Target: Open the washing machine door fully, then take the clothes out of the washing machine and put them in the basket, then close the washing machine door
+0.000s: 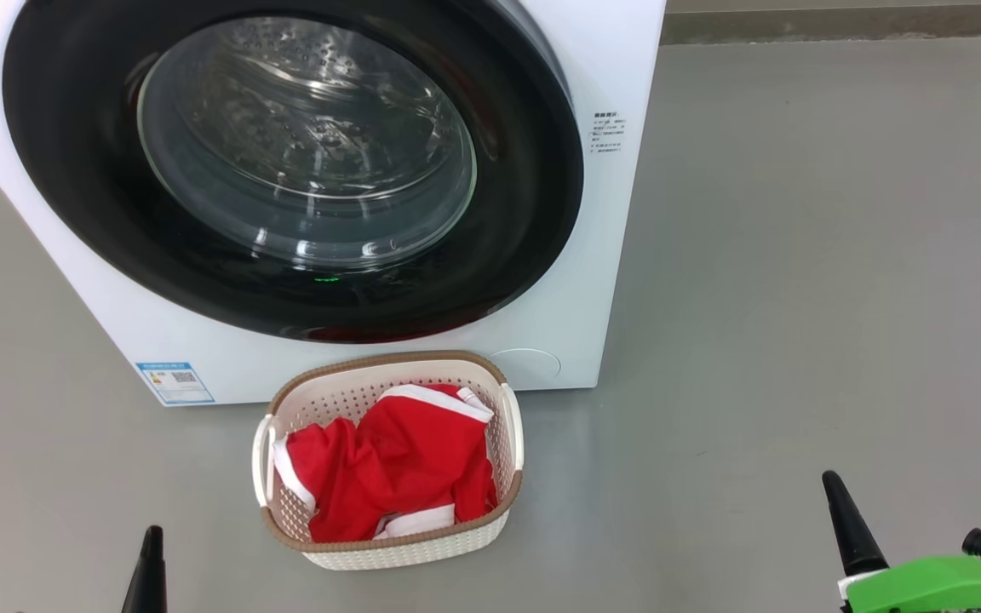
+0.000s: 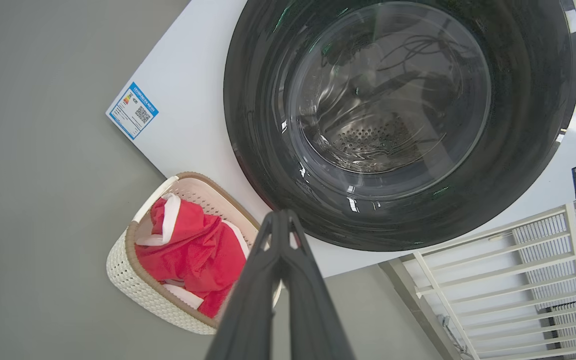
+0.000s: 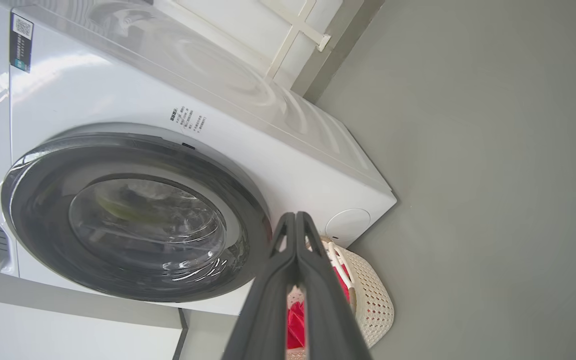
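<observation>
With the washing machine door (image 1: 303, 162) closed, the clothes (image 1: 388, 468) lie in the basket (image 1: 397, 553), and both grippers hold nothing.
Head view: the basket stands just before the washing machine (image 1: 618, 255), with the left gripper (image 1: 150, 570) at its 8 o'clock and the right gripper (image 1: 848, 528) at its 3 o'clock, both well apart from it. Left wrist view: the fingers are pressed together, with the basket at 8 o'clock of their tip. Right wrist view: the fingers are together, and the basket is partly behind them at 5 o'clock.
</observation>
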Robot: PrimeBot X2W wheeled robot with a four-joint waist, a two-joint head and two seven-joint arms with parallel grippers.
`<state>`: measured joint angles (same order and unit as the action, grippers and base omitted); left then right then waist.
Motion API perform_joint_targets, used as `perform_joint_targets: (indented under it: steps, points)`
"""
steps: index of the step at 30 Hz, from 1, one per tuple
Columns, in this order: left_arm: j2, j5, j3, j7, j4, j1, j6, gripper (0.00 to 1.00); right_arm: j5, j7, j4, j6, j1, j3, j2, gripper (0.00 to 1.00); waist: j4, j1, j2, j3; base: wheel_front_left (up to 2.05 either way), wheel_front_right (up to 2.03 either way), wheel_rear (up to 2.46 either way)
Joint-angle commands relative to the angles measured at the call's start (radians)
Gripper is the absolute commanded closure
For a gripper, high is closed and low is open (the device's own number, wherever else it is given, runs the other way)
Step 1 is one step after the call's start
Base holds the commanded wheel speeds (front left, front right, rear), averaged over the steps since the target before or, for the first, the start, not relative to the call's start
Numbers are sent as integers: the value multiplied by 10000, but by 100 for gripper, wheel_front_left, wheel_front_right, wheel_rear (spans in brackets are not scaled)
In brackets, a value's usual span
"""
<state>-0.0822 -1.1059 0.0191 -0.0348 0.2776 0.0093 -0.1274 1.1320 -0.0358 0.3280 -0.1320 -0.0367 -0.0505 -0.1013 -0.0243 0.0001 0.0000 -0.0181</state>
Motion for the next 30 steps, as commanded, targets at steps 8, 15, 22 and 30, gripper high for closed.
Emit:
perform_joint_targets:
  steps: [8,15,22,30]
  points:
    - [-39,-939,378,276,-269,-573,-22,100,922,269,-396,8,-452,-63,20,100,41,-1,0,25,0,0,0]
    - [19,-1640,472,479,-279,-675,-24,100,1579,477,-470,9,-497,-160,102,100,75,-1,0,47,0,0,0]
    - [76,-2334,565,680,-289,-776,-26,100,2230,683,-544,10,-541,-255,183,100,110,-1,0,68,0,0,0]
    - [142,-3134,672,912,-300,-893,-28,100,2981,920,-630,11,-591,-366,277,100,149,-1,0,92,0,0,0]
